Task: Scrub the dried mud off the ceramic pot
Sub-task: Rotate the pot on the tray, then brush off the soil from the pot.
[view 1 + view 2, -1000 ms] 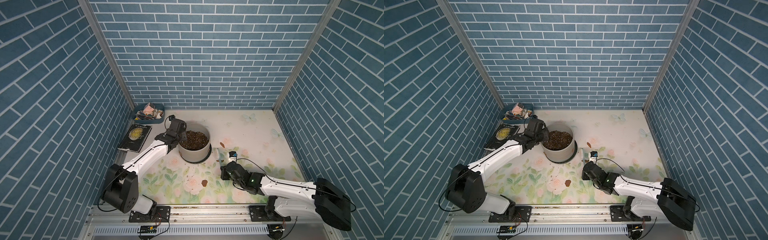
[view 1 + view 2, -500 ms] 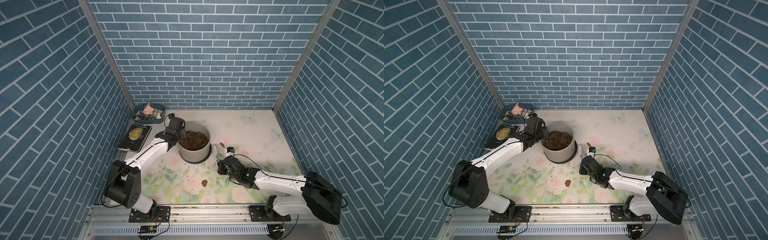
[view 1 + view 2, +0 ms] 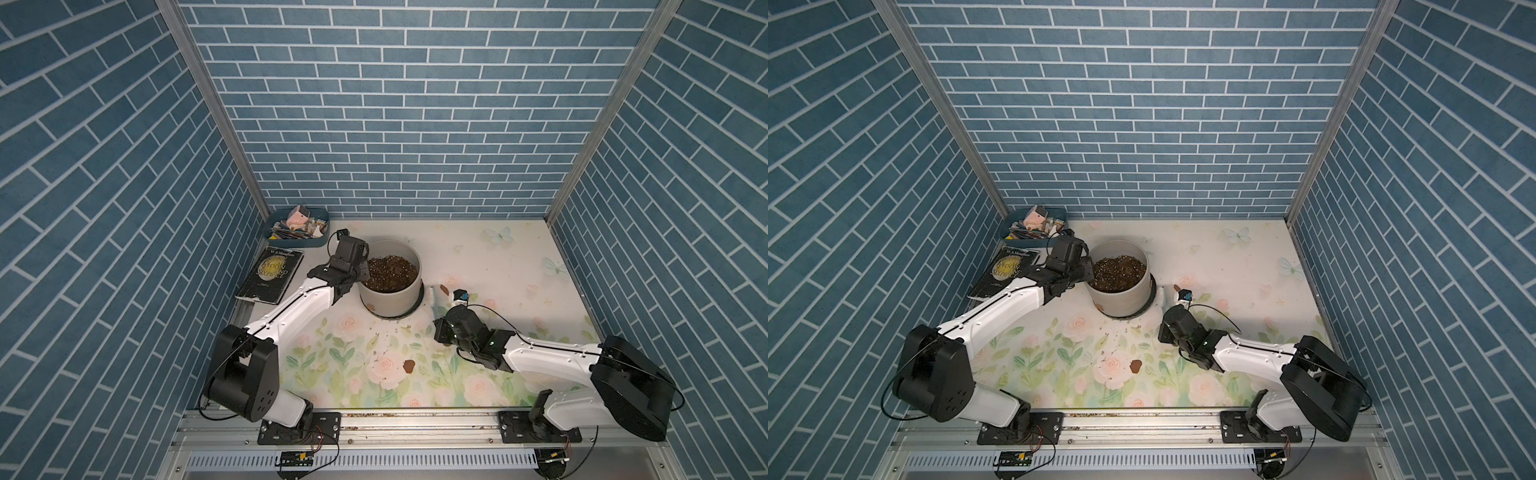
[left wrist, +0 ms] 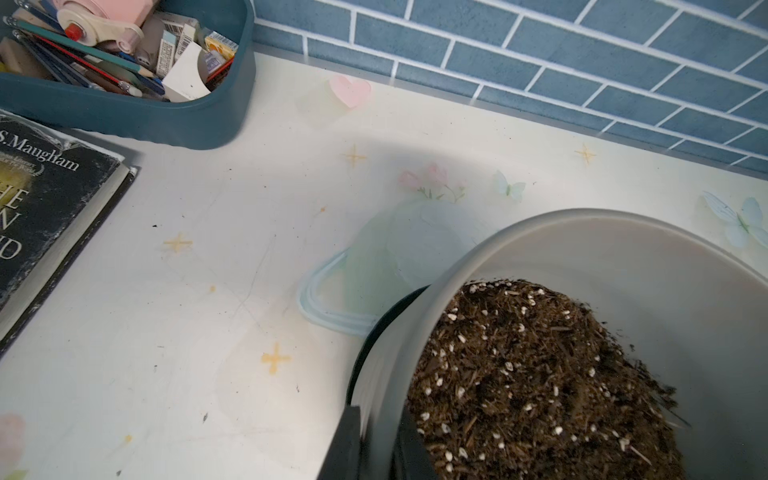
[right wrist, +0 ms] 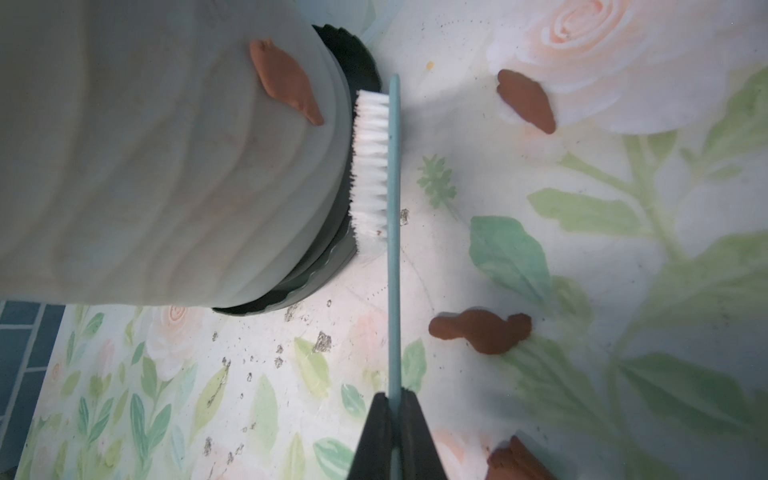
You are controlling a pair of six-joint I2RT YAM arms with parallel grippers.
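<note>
Ceramic pot (image 3: 388, 297), pale grey, on black saucer (image 5: 361, 58), left of centre and toward far side of desk (image 3: 498, 266), filled with speckled soil (image 4: 540, 374). Left fingers (image 4: 343, 453) narrow, clamped over pot's left rim, one outside the wall, one inside against soil. Right fingers (image 5: 374, 440) tight on handle of teal brush (image 5: 393, 270), white bristles just short of pot's lower right wall and saucer rim. Dried mud (image 5: 286, 87): one reddish blob on wall just beside bristles, another low on near wall, more flakes loose on desk right of and nearer than pot. Blue tray (image 3: 286, 243) and dark book (image 3: 270, 276) at far left.
</note>
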